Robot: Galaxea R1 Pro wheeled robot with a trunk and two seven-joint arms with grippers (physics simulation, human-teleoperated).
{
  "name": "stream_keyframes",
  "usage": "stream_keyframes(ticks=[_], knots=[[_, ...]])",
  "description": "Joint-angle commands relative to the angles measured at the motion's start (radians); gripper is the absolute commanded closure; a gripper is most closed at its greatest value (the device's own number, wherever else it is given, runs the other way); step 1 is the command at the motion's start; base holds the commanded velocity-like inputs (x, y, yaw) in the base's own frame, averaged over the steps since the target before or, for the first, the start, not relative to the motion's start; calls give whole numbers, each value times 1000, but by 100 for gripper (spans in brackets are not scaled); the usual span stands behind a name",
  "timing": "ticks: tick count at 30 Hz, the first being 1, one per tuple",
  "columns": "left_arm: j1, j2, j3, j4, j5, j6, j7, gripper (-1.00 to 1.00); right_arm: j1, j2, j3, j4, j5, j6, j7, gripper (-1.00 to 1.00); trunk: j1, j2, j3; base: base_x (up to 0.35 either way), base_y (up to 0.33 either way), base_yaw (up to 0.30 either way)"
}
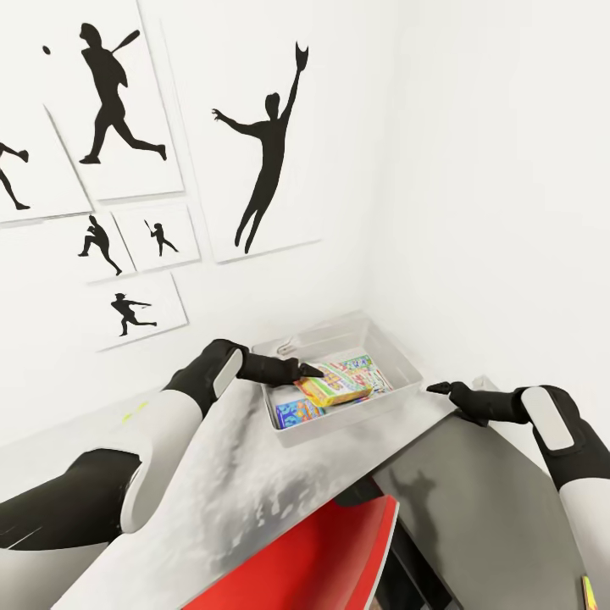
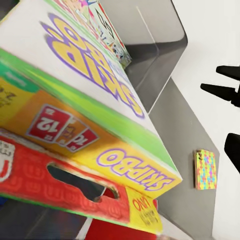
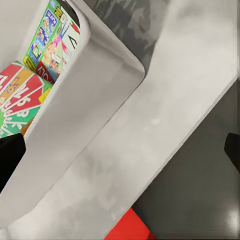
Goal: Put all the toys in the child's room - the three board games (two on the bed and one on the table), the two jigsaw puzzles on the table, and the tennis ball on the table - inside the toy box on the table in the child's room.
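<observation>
The left gripper (image 1: 312,370) is reaching over the left rim of the toy box (image 1: 398,356), which is sitting at the far corner of the counter (image 1: 220,474), close to the white wall. Its jaws are lying against the yellow and green game box (image 1: 335,391); whether they are clamping it or have already parted cannot be told from these pictures. That game box is resting tilted on top of the other printed boxes in the bin, one of them blue (image 1: 296,414).

To finish this step well, the robot would do best to be letting the game box settle flat on the stack before loosening, then lifting the arm straight up so the jaws are not dragging the box back over the rim.

The right gripper (image 1: 440,390) is hovering just right of the toy box, holding nothing, its jaws apart.

The left wrist view is showing what the head view is not: the lettering on the yellow and green game box (image 2: 90,95), a red card box (image 2: 60,185) lying under it, and a small jigsaw puzzle (image 2: 205,169) lying flat on the counter outside the bin, so the task is probably not yet complete. The right wrist view is giving the bin's outer wall (image 3: 85,115) and the red chair (image 3: 131,227) below the counter edge.
</observation>
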Motion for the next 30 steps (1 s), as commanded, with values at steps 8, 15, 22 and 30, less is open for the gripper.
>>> stream_keyframes(ticks=[8, 15, 22, 30], knots=[[-1, 16, -6, -5, 9, 14, 2, -100, 3, -3, -2, 0, 0, 5, 1, -100, 1, -2, -2, 0, 0, 0], [-1, 35, -7, -47, 8, 23, 2, -100, 3, -3, -2, 0, 0, 5, 1, -100, 1, -2, -2, 0, 0, 0], [-1, 47, -7, -122, 9, 56, 2, -100, 3, -2, -2, 0, 0, 5, 2, -100, 1, -2, -2, 0, 0, 0], [-1, 53, -6, -128, 9, 58, 2, -100, 3, -2, -2, 0, 0, 5, 2, -100, 1, -2, -2, 0, 0, 0]])
